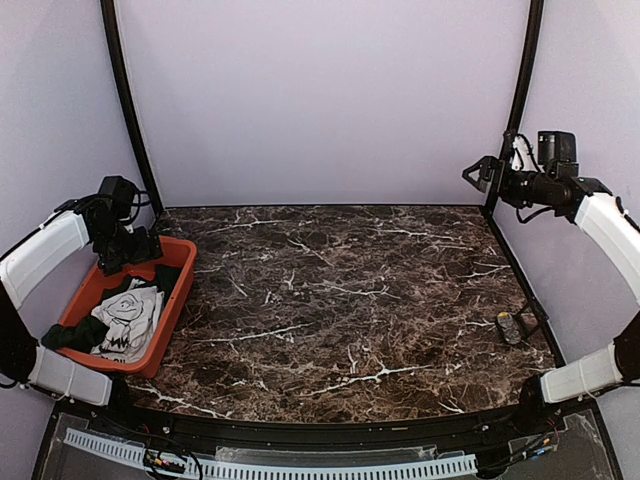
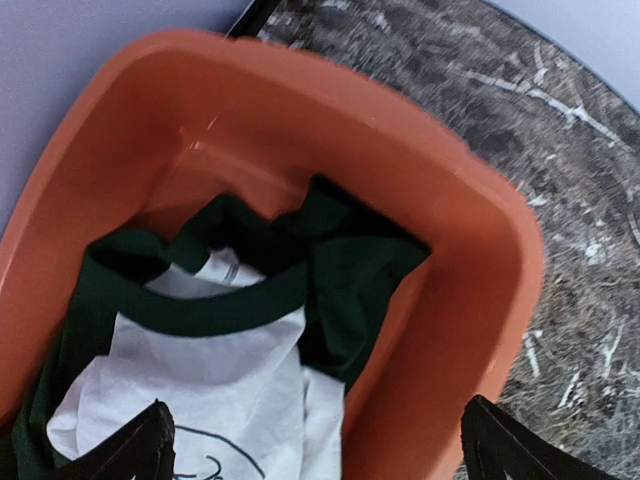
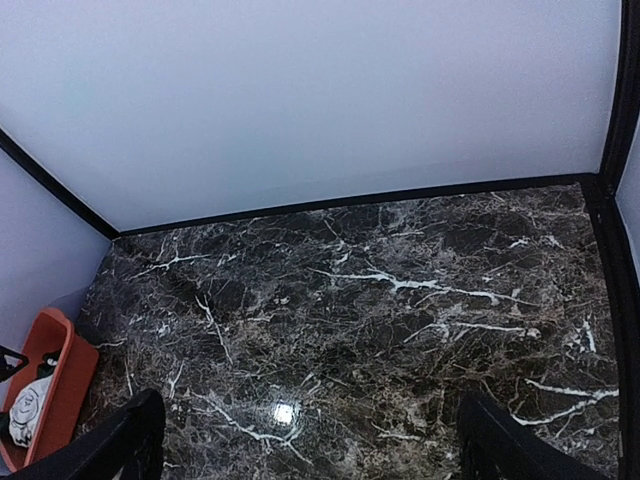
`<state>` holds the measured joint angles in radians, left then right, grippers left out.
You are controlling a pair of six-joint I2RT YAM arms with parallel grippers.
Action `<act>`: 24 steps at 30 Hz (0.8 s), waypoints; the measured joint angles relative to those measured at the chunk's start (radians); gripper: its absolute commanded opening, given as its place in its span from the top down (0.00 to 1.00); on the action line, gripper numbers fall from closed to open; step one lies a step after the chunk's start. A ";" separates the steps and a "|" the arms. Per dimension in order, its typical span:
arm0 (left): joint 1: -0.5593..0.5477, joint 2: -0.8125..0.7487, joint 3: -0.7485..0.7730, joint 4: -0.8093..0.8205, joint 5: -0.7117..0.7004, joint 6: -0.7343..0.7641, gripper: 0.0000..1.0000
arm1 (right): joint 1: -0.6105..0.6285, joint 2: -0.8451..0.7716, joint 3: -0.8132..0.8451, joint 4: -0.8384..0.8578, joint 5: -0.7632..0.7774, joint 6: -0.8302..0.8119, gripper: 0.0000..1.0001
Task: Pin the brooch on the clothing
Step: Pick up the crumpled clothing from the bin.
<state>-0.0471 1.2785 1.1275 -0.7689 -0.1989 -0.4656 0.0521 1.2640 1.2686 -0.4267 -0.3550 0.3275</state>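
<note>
The clothing, a white T-shirt (image 1: 128, 318) with dark green collar and sleeves and a black print, lies crumpled in an orange bin (image 1: 172, 310) at the table's left edge. In the left wrist view the shirt (image 2: 220, 370) fills the bin (image 2: 480, 200). My left gripper (image 1: 125, 252) hovers over the bin's far end, open and empty (image 2: 315, 455). A small pale metallic object (image 1: 508, 327), the brooch as far as I can tell, lies near the table's right edge. My right gripper (image 1: 474, 175) is raised high at the far right, open and empty (image 3: 310, 455).
The dark marble table (image 1: 340, 300) is walled by pale panels with black frame posts (image 1: 128, 110). The right wrist view shows the bin (image 3: 62, 375) at its far left. A thin black rod (image 1: 535, 318) lies next to the small object.
</note>
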 measured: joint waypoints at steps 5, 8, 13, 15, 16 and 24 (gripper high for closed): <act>0.017 0.002 -0.112 -0.049 -0.053 -0.058 0.00 | 0.000 -0.007 -0.016 0.014 -0.008 0.003 0.01; 0.025 0.024 -0.156 -0.049 -0.077 -0.095 0.00 | 0.000 -0.013 -0.021 0.026 -0.014 0.003 0.01; 0.031 0.091 -0.202 -0.026 -0.100 -0.132 0.13 | 0.000 -0.019 -0.027 0.031 -0.016 -0.001 0.01; 0.032 0.106 -0.216 -0.016 -0.105 -0.144 0.22 | 0.000 -0.029 -0.035 0.032 -0.016 -0.001 0.01; 0.032 0.111 -0.223 -0.010 -0.109 -0.146 0.31 | 0.000 -0.035 -0.041 0.034 -0.016 -0.001 0.01; 0.037 0.114 -0.241 0.039 -0.116 -0.167 0.99 | 0.000 -0.074 -0.060 0.037 -0.011 -0.009 0.02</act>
<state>-0.0101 1.3922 0.8864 -0.7296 -0.3145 -0.6331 0.0525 1.1900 1.2087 -0.3901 -0.3656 0.3187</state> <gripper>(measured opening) 0.107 0.986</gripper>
